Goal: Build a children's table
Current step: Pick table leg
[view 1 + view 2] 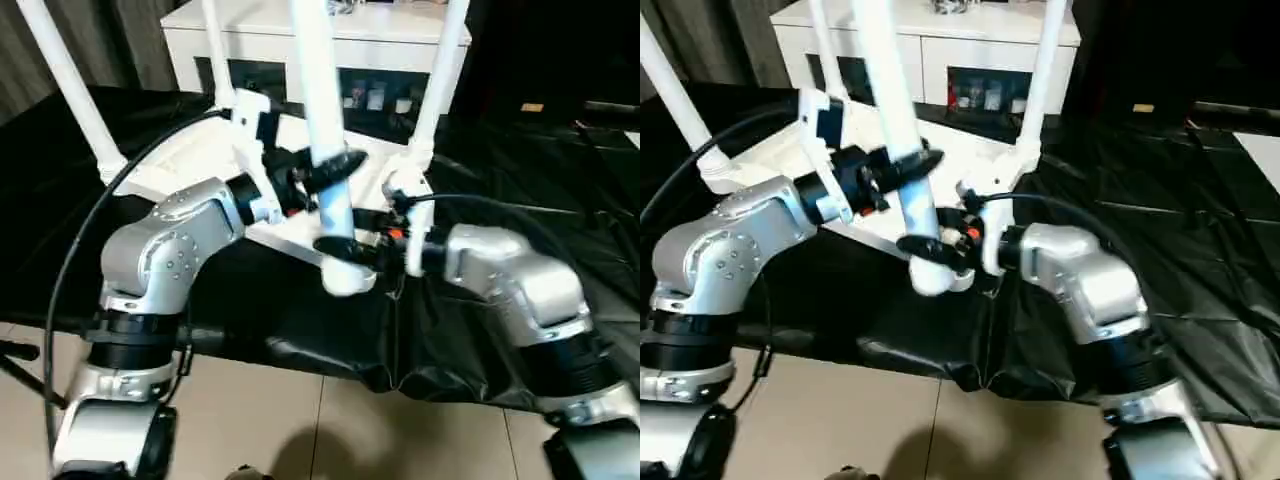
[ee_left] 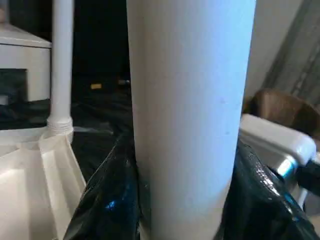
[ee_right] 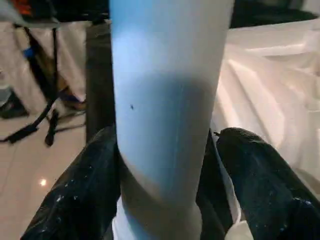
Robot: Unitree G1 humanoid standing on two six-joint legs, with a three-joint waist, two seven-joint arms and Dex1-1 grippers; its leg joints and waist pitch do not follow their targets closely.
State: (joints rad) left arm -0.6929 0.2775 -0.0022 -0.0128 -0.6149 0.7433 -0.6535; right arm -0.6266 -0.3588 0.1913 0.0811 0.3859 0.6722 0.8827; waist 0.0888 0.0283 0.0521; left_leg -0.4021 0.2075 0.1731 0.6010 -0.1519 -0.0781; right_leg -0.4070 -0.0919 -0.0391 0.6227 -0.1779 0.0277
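Leg (image 1: 322, 110) upright at frame centre, my left pincer (image 1: 335, 165) clenched on it, my right pincer (image 1: 352, 247) open around its base at the top's (image 1: 180, 170) near corner.

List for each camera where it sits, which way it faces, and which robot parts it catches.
Head stereo pair: looks forward and down at the table top; silver forearms, left gripper and right gripper on the near leg.
Left wrist: looks along black fingers at that leg.
Right wrist: along its fingers, same leg.
Shared: the near leg.
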